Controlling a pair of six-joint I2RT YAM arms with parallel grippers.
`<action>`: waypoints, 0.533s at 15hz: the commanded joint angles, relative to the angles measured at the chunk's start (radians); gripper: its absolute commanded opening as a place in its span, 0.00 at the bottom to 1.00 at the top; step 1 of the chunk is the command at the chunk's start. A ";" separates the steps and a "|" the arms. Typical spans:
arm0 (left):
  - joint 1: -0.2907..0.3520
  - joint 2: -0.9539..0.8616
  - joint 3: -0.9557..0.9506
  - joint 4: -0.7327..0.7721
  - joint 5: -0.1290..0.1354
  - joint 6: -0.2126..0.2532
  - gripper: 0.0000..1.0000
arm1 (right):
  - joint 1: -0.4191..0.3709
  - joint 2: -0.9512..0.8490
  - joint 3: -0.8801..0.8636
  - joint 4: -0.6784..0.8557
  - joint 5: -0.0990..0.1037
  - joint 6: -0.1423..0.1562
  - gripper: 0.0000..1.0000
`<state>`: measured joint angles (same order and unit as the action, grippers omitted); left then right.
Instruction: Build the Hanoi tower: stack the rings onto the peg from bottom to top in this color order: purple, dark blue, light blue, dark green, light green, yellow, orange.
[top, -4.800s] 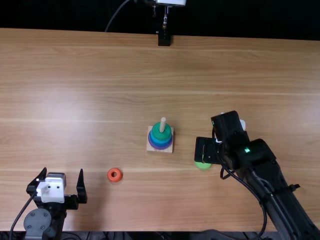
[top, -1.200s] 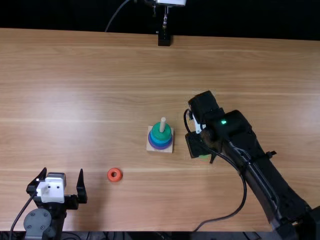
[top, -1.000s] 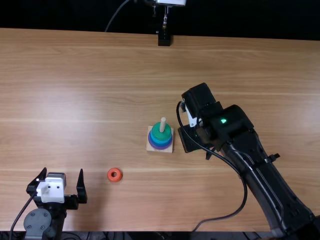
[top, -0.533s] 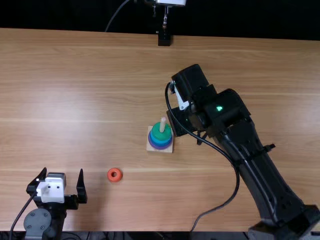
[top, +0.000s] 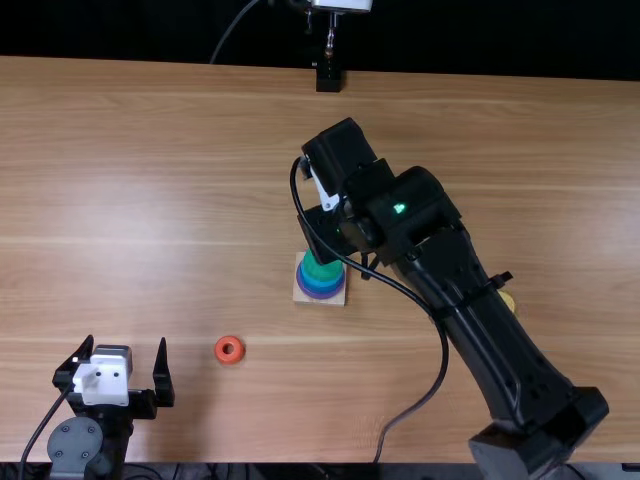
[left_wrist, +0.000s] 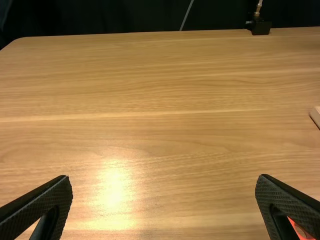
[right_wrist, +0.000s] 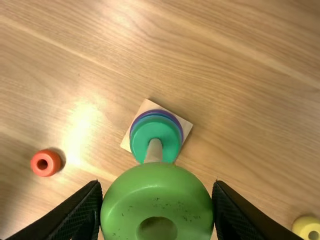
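Light green ring held between jaws of right gripper, clamped from both sides! In right wrist view, ring seen overlapping part of peg; whether peg is lined up with hole cannot be told. Dark green ring seated topmost on stack, purple ring lowest, above wooden base. From top view, left gripper seen wide apart, nothing gripped; orange ring lying near it, yellow ring partly covered by right arm. In left wrist view, base corner caught.
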<state>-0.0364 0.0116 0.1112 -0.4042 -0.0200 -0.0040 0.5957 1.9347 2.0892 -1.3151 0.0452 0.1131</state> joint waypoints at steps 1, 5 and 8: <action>0.009 -0.012 -0.111 -0.074 0.000 0.004 1.00 | 0.009 0.037 0.032 0.000 0.010 0.001 0.00; 0.009 -0.012 -0.111 -0.074 0.000 0.004 1.00 | 0.009 0.079 0.038 0.003 0.010 0.001 0.00; 0.009 -0.012 -0.111 -0.074 0.000 0.004 1.00 | 0.009 0.083 0.042 0.003 0.010 0.001 0.00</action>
<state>-0.0364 0.0116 0.1112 -0.4034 -0.0204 -0.0032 0.5957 2.0045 2.0960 -1.3132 0.0452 0.1135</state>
